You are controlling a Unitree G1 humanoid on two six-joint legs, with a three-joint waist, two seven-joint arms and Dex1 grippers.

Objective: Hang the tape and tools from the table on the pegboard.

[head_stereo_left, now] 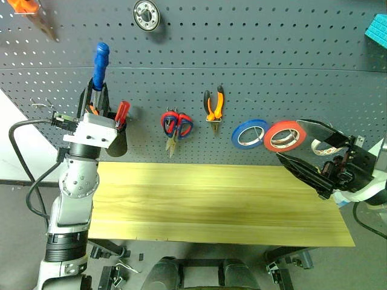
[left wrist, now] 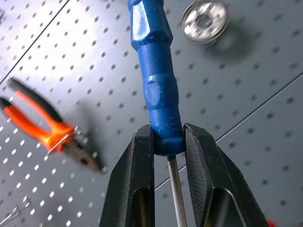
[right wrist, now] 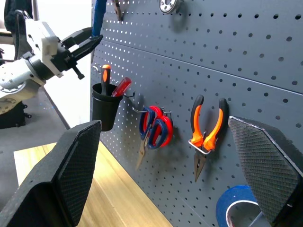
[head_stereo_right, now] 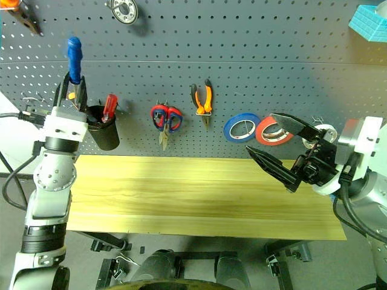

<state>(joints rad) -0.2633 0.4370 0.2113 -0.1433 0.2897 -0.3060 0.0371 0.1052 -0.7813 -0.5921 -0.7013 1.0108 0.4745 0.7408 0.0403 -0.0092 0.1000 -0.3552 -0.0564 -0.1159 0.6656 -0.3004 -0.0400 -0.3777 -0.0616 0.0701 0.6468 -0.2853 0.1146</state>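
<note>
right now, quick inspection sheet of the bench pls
surface: table, bare yellow wood
job's things: red tape and pliers hang on pegboard; blue screwdriver in left gripper
clutter: blue tape, red-handled scissors, black cup with screwdrivers
grippers: left gripper shut on screwdriver; right gripper open, empty
cables: black cable loops by left arm
surroundings: metal disc up on pegboard

Left gripper [head_stereo_right: 72,84] clamps blue-handled screwdriver [head_stereo_right: 74,58] upright before pegboard [head_stereo_right: 242,54]; right gripper [head_stereo_right: 275,142] gapes wide above table [head_stereo_right: 181,193], beside red-orange tape [head_stereo_right: 272,131].
</note>
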